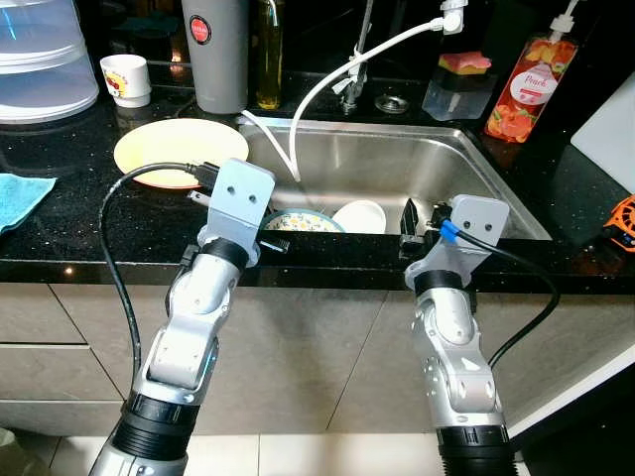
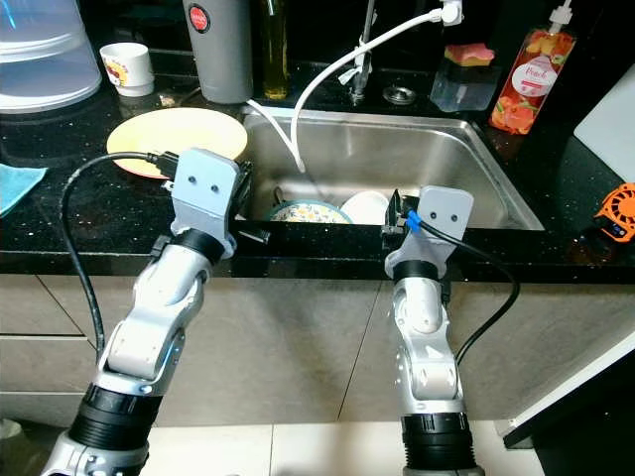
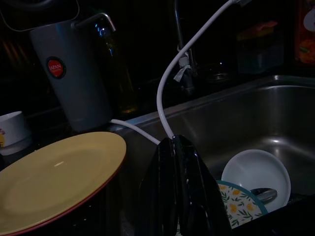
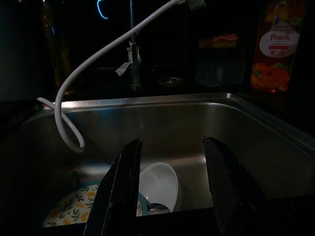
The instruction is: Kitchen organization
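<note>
A steel sink (image 1: 397,159) holds a white bowl (image 1: 359,215) and a floral-patterned plate (image 1: 303,222) near its front wall; a spoon lies between them. A yellow plate (image 1: 179,149) rests on the black counter left of the sink. My left gripper (image 3: 173,140) hovers at the sink's front left corner, between the yellow plate and the floral plate, with its fingers pressed shut on nothing. My right gripper (image 4: 170,142) is over the sink's front edge, right of the white bowl, fingers spread open and empty.
A white hose (image 1: 327,79) runs from the tap into the sink. Behind stand a grey jug (image 1: 214,50), an oil bottle (image 1: 268,50), a white cup (image 1: 126,79), a sponge holder (image 1: 461,84) and a peach soap bottle (image 1: 529,89). A blue cloth (image 1: 20,198) lies far left.
</note>
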You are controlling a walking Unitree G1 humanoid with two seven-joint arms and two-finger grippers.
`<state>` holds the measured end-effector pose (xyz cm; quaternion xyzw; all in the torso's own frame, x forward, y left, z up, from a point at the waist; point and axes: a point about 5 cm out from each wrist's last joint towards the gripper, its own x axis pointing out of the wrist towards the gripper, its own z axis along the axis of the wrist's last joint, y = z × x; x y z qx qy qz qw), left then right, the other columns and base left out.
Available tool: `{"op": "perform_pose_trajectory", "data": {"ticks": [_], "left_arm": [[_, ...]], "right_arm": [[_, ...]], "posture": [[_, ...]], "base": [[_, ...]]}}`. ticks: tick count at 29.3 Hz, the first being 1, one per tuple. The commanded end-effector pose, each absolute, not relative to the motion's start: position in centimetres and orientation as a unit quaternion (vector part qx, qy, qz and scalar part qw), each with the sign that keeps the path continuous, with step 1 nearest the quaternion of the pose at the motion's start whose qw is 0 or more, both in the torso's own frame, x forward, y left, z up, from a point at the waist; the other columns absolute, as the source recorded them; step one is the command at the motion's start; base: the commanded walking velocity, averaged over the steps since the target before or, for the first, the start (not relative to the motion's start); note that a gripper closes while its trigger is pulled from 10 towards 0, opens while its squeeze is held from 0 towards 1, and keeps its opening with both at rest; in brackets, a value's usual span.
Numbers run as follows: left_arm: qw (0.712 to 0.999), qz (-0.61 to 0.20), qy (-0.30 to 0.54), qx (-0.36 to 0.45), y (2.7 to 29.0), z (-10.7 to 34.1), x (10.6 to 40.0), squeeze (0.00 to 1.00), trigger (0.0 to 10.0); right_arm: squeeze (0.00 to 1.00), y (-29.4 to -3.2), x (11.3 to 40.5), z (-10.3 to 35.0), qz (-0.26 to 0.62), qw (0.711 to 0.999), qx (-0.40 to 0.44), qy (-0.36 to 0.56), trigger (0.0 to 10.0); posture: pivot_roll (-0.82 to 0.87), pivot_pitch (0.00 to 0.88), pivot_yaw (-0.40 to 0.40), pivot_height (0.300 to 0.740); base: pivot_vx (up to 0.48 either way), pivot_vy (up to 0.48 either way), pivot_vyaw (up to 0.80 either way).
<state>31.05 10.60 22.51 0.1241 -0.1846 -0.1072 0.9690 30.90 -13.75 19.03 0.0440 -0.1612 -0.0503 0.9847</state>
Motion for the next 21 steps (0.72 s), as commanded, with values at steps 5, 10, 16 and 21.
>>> {"op": "perform_pose_trajectory", "data": {"ticks": [5, 10, 16, 21], "left_arm": [[0.968, -0.112, -0.183, 0.129, 10.40, 22.46, 30.90, 0.00, 10.0], [0.968, -0.112, -0.182, 0.129, 10.40, 22.44, 30.89, 0.00, 10.0], [0.968, -0.113, -0.182, 0.129, 10.40, 22.46, 30.90, 0.00, 10.0], [0.968, -0.114, -0.182, 0.129, 10.38, 22.46, 30.90, 0.00, 10.0]], "right_arm": [[0.00, -13.72, 30.99, 18.81, -0.051, 0.986, 0.043, -0.155, 10.0], [0.00, -13.74, 30.96, 18.76, -0.051, 0.986, 0.044, -0.155, 10.0], [0.00, -13.74, 30.96, 18.77, -0.052, 0.986, 0.044, -0.155, 10.0], [0.00, -13.76, 30.91, 18.71, -0.053, 0.986, 0.044, -0.154, 10.0]], "posture": [[0.22, 0.000, -0.049, 0.740], [0.22, 0.000, -0.049, 0.740], [0.22, 0.000, -0.046, 0.740], [0.22, 0.000, -0.045, 0.740]], "base": [[0.000, 0.000, 0.00], [0.000, 0.000, 0.00], [0.000, 0.000, 0.00], [0.000, 0.000, 0.00]]}}
